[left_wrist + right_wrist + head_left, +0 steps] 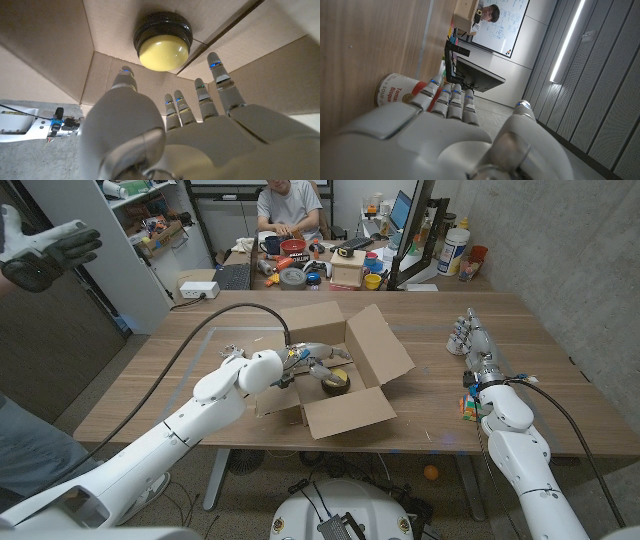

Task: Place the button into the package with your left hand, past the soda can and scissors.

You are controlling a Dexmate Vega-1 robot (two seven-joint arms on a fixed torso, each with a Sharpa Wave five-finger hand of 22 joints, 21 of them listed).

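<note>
Reaching into the open cardboard package (pixel 345 370), the left hand (pixel 312 360) is seen in the head view just inside the box, above its floor. The package stands near the middle of the tabletop (pixel 180 385), its flaps folded outward toward the near and far edges. The button (pixel 336 383), a black-rimmed disc with a yellow dome, lies on the package floor, close to the near wall.

From the left wrist view the left hand (pixel 165 135) is shown with its fingers (pixel 220 80) extended and spread apart, nothing being held between them; the button (pixel 162 40) is seen just beyond the fingertips, resting against the cardboard where two panels meet, clear of the hand.

The right hand (pixel 472 340) is placed near the right edge of the tabletop, toward the far corner, well apart from the package. In the right wrist view the right hand (pixel 445 135) is shown with its fingers (pixel 452 100) straight and held close together, nothing being gripped. A labelled tin can (pixel 395 90) stands just beyond those fingertips on the wood; whether it is touched cannot be told. A few small coloured objects (pixel 468 406) lie near the front edge beside the right forearm, too small to be identified.

A seated person (pixel 290 205) is visible at a cluttered desk behind the table.
</note>
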